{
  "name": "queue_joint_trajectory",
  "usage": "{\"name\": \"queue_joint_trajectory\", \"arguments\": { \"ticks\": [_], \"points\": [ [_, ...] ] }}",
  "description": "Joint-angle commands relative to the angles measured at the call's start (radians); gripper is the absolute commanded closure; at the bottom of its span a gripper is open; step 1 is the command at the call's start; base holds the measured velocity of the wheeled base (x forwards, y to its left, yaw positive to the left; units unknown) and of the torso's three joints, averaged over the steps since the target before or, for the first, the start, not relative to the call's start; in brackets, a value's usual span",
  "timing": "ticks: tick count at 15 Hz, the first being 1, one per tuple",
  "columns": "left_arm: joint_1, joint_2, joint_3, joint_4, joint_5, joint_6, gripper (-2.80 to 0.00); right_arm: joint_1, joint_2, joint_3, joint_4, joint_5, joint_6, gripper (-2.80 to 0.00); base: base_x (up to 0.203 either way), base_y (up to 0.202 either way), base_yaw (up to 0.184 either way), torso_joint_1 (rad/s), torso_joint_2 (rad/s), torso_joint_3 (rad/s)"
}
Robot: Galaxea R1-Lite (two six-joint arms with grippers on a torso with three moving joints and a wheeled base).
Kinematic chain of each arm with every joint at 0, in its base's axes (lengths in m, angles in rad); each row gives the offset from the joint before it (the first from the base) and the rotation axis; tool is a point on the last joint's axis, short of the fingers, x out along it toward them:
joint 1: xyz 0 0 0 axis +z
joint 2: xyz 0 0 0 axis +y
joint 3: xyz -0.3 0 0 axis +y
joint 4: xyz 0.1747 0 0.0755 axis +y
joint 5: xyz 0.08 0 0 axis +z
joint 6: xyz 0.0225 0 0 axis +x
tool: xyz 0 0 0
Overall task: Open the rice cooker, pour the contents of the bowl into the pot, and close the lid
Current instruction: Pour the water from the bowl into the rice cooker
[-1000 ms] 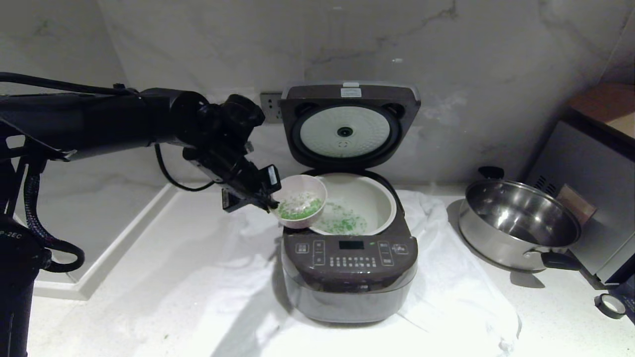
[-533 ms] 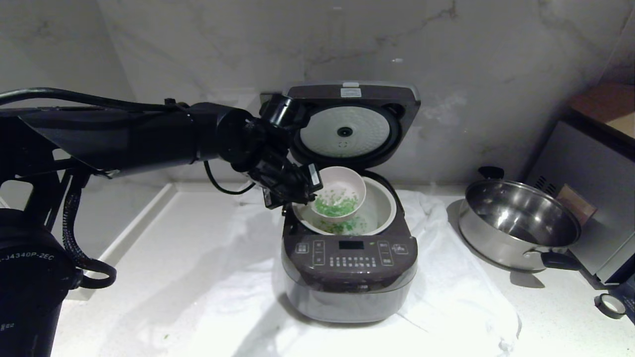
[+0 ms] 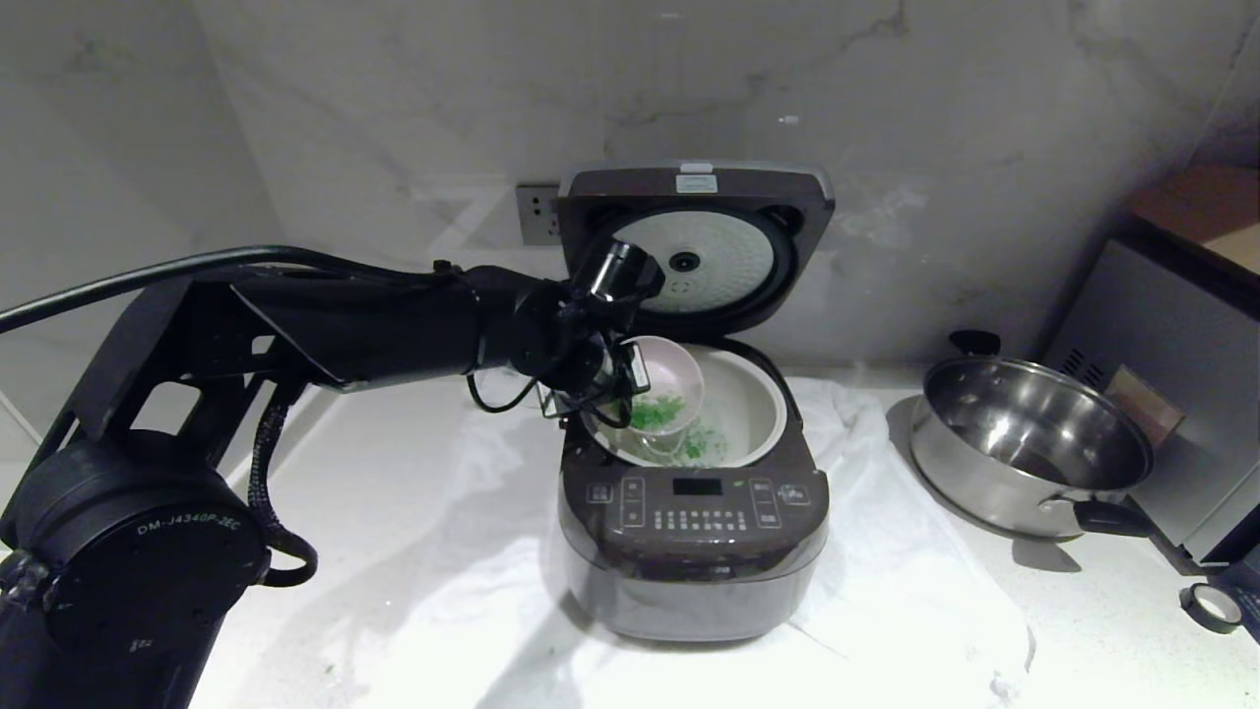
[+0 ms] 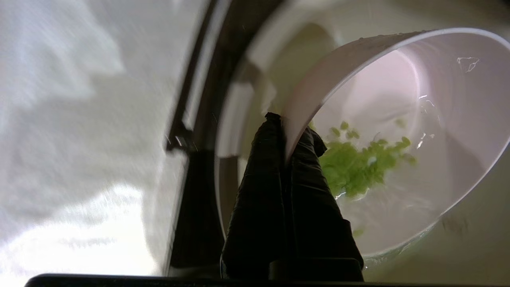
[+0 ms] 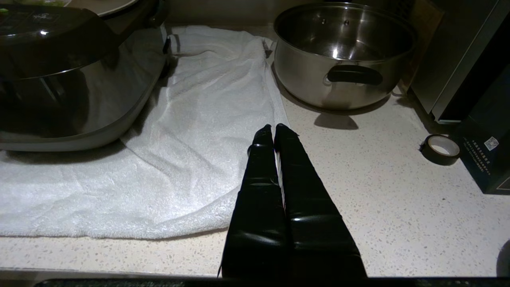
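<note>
rice cooker (image 3: pixel 694 537): heavy and steady on the towel (image 3: pixel 472 551); lid (image 3: pixel 695 246) stands hinged up, likely stiff.
pot (image 3: pixel 763 399): seated in cooker, some green bits already inside.
bowl (image 3: pixel 667 379): light, rigid, wet-slick; tipped steeply over pot; hold at rim.
contents (image 4: pixel 358 165): damp, clinging to the bowl's inner wall.
left gripper (image 4: pixel 287 129): pinched on the bowl rim.
right gripper (image 5: pixel 273 129): closed, empty, parked over the counter.

Left arm reaches in from left, forearm level, wrist rolled over. Left tool (image 3: pixel 630 379) pinched tight on rim of bowl (image 3: pixel 667 379), one finger inside, one outside, bowl tipped on its side. Right tool (image 5: pixel 274 128) well above bench, fingers (image 5: pixel 259 175) pressed together, holding nothing.
</note>
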Motion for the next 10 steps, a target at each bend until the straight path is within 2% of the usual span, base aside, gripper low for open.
{"name": "queue_joint_trajectory", "arguments": {
  "ticks": [1,5,7,8,10],
  "points": [
    [-0.02,0.014,0.003,-0.025,0.028,-0.007,0.0,0.0,0.001,0.001,0.0,0.0,-0.001,0.0,0.0,0.0,0.0,0.0,0.0,0.0],
    [-0.041,0.037,0.02,-0.12,0.144,-0.009,0.0,0.0,0.001,-0.001,0.0,0.0,0.001,0.0,0.0,0.0,0.0,0.0,0.0,0.0],
    [-0.046,0.039,0.04,-0.148,0.15,-0.052,0.0,0.0,0.001,0.001,0.0,0.0,0.001,0.0,0.0,0.0,0.0,0.0,0.0,0.0],
    [-0.046,0.037,0.071,-0.201,0.146,-0.069,0.0,0.0,0.001,0.0,0.0,0.0,0.001,0.0,0.0,0.0,0.0,0.0,0.0,0.0],
    [-0.046,0.031,0.134,-0.377,0.14,-0.071,0.0,-0.001,0.001,0.0,0.0,0.0,0.001,0.0,0.0,0.0,0.0,0.0,0.0,0.0]
  ]
}}
